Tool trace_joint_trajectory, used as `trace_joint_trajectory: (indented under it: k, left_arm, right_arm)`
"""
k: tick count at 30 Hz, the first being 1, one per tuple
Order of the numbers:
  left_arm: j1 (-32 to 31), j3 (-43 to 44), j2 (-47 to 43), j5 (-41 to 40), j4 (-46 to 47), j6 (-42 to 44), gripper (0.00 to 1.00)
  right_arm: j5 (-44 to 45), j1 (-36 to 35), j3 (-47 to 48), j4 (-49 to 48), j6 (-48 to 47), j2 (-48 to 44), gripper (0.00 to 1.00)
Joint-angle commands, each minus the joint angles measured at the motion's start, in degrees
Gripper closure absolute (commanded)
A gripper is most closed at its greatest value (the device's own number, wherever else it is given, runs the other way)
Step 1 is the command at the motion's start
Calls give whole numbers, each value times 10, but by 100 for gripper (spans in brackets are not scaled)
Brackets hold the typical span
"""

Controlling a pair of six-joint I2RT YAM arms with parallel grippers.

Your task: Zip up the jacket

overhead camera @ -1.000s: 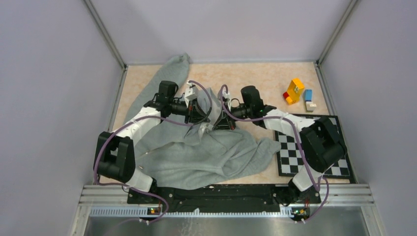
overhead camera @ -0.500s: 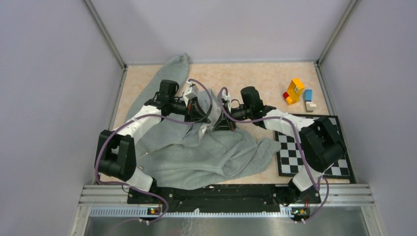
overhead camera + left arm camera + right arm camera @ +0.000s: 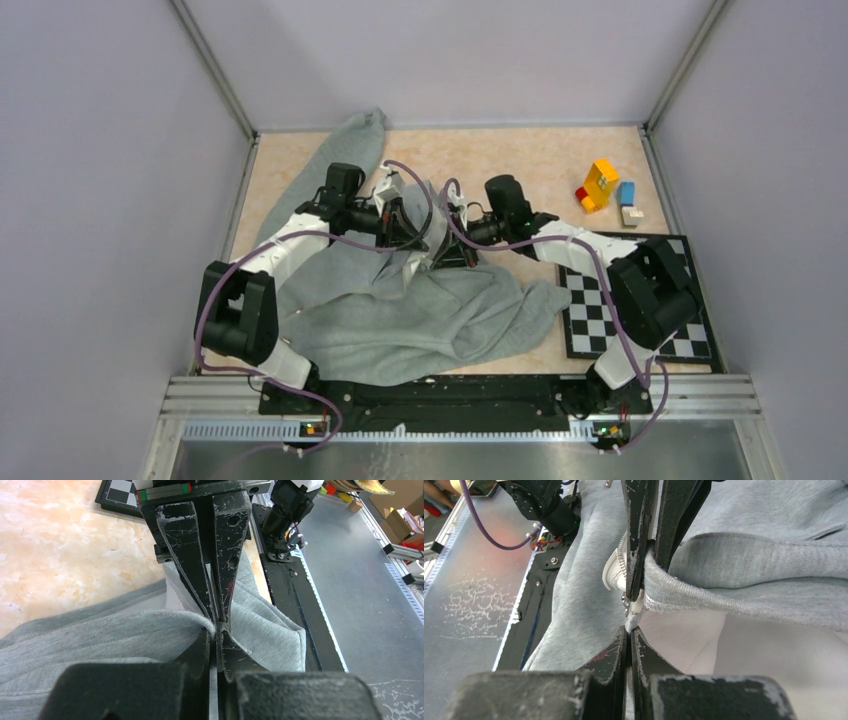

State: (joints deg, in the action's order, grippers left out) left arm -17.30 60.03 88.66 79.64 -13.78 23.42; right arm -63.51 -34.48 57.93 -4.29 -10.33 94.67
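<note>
One large grey jacket [image 3: 420, 320] sprawled across the centre and lower left of the overhead view. Above centre, the left gripper [image 3: 217, 636] pinched a grey front edge tight, and the right gripper [image 3: 630, 632] clamped the pale edge just below the white zipper tape [image 3: 616, 572]. Pulling both edges taut and level would likely help the zipper ends line up.

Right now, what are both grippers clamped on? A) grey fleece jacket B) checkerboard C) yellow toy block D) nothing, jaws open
A: the wrist views show the left gripper and right gripper each pinched shut on an edge of the grey fleece jacket.
</note>
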Motion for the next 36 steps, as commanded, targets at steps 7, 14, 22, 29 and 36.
trace_joint_trajectory:
  k: [7, 14, 22, 29, 36]
  left_arm:
    - [8, 19, -18, 30, 18, -2, 100]
    - [8, 13, -14, 28, 31, -13, 100]
    - [4, 10, -7, 30, 28, -13, 100]
    - [4, 9, -8, 22, 19, -3, 100]
    - [2, 9, -9, 12, 7, 10, 100]
  right_arm:
    - [-39, -10, 37, 28, -43, 16, 100]
    - [-25, -10, 26, 0, -29, 2, 100]
    - [-17, -8, 27, -22, -6, 4, 100]
    - [-28, -3, 30, -16, -7, 5, 100]
    - [-42, 1, 37, -8, -2, 11, 100]
